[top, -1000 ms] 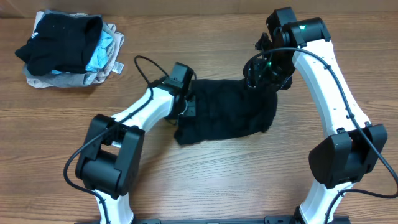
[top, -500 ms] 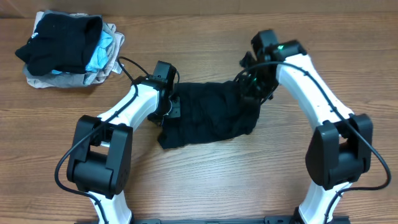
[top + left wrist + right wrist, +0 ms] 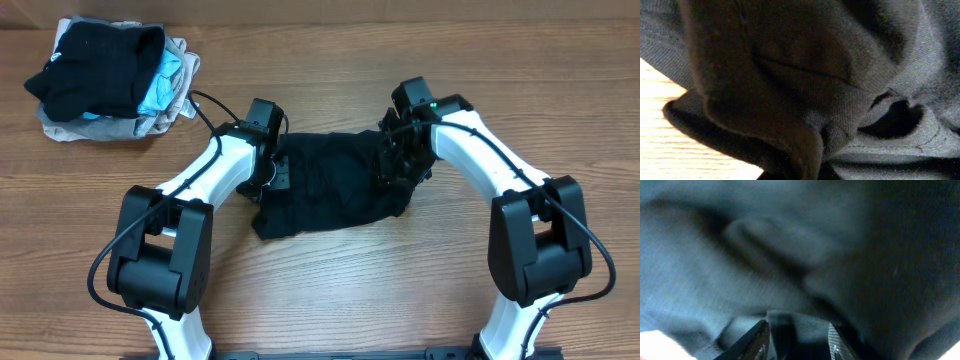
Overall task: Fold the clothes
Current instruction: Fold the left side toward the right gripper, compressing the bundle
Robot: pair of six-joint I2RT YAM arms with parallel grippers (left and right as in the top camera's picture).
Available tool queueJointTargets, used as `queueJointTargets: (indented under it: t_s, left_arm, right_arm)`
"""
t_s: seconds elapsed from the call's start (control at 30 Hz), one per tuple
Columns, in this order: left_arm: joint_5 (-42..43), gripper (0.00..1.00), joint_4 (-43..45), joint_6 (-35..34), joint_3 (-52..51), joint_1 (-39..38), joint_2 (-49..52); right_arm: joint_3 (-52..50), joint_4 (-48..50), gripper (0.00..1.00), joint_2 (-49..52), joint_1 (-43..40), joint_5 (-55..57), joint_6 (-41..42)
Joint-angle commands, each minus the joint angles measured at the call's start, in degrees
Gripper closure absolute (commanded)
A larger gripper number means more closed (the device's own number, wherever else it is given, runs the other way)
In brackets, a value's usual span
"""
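The black shirt point(image 3: 335, 190) lies bunched on the table between my two arms. My left gripper point(image 3: 272, 178) is at its left edge. In the left wrist view the shirt's folds point(image 3: 805, 80) fill the frame and hide the fingers, with the cloth gathered at the bottom centre. My right gripper point(image 3: 393, 170) is over the shirt's right part. In the right wrist view its fingers point(image 3: 797, 340) stand a little apart with a fold of the shirt point(image 3: 800, 280) between them. A pile of folded black, light-blue and beige garments point(image 3: 110, 75) sits at the far left.
The wooden table point(image 3: 330, 290) shows bare wood in front of the shirt and to the right. A black cable point(image 3: 215, 115) loops from the left arm near the pile.
The left arm has pulled the shirt a little to the left across the table. The right gripper then moved left and toward the front over the shirt's right part; the left arm has held still since.
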Motion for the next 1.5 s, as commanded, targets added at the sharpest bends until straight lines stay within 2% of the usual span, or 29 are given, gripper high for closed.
queueJointTargets:
  t_s: [0.0, 0.33, 0.57, 0.8, 1.13, 1.33, 1.47]
  left_arm:
    - [-5.53, 0.96, -1.05, 1.53, -2.29, 0.74, 0.85]
    - [-6.56, 0.96, -7.32, 4.87, 1.2, 1.75, -1.9]
    - [-5.95, 0.96, -10.73, 7.13, 4.42, -0.42, -12.52]
    - [-1.62, 0.96, -7.85, 8.13, 4.87, -7.34, -22.67]
    - [-2.69, 0.96, 1.75, 6.91, 4.85, -18.51, -19.02]
    - [-4.35, 0.96, 3.76, 4.44, 4.94, -18.93, -18.38]
    - [-10.16, 0.96, 0.81, 3.63, 4.96, -18.21, -18.4]
  right_arm:
    - [-3.45, 2.64, 0.59, 1.25, -0.17, 4.48, 2.05]
    - [-4.57, 5.31, 0.58, 5.9, -1.01, 4.37, 3.28]
    - [-4.57, 5.31, 0.58, 6.45, -1.01, 2.45, 3.23]
    - [-4.57, 5.25, 0.58, 6.45, -1.01, 2.03, 3.23]
    - [-4.57, 5.31, 0.58, 6.45, -1.01, 0.22, 3.26]
    - [-4.55, 5.53, 0.58, 6.45, -1.01, -1.49, 3.23]
    - [-2.97, 4.24, 0.58, 6.27, -1.03, -4.5, 3.21]
